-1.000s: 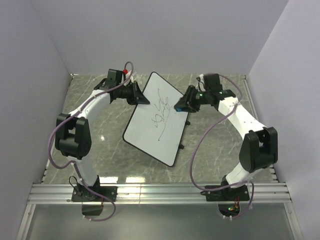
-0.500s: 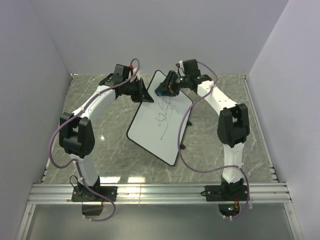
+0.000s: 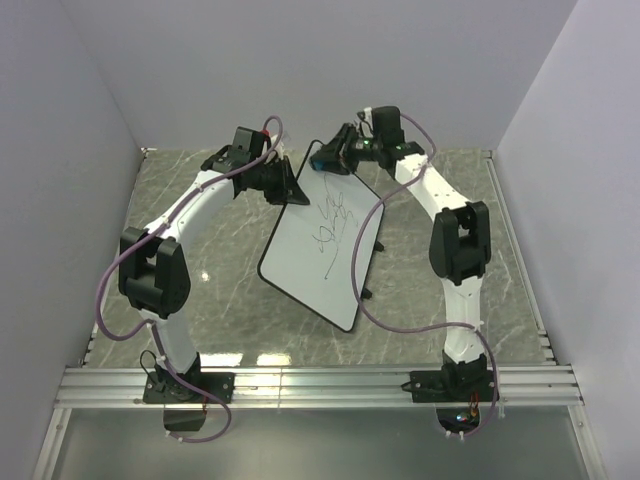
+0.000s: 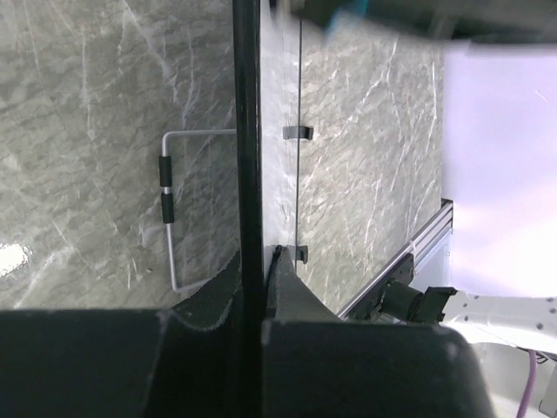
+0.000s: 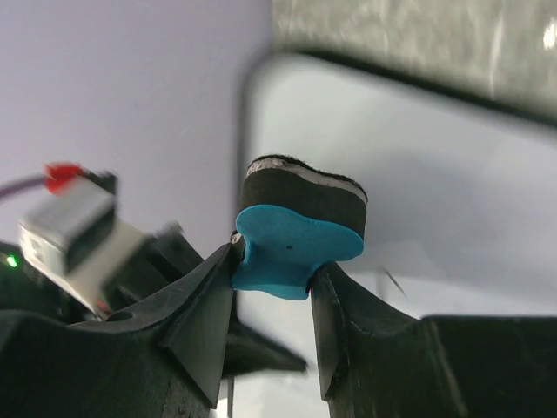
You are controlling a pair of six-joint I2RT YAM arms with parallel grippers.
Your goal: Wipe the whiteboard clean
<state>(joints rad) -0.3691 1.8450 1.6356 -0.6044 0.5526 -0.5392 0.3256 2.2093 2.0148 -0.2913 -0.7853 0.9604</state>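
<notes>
While the left gripper point(image 3: 292, 190) keeps its two fingers closed on the thin black left rim of the whiteboard point(image 3: 315, 260), the board stands tilted on the grey marble table point(image 3: 200, 250), with its far corner raised. In the left wrist view the rim runs straight between the fingers, and a wire stand point(image 4: 171, 209) shows behind the board. The right gripper point(image 3: 326, 160) is closed on a blue eraser point(image 5: 296, 248), whose dark felt side faces the white surface near the far rounded corner; it is not possible to tell if the felt touches the board. The black scribbles point(image 3: 335, 225) are on the middle of the board. One second ago the right gripper was holding the eraser at the right edge of the board, beside the scribbles; now it is at the far corner, above them. The left gripper and the board have shifted a little to the right, and the scribbles look unchanged.
</notes>
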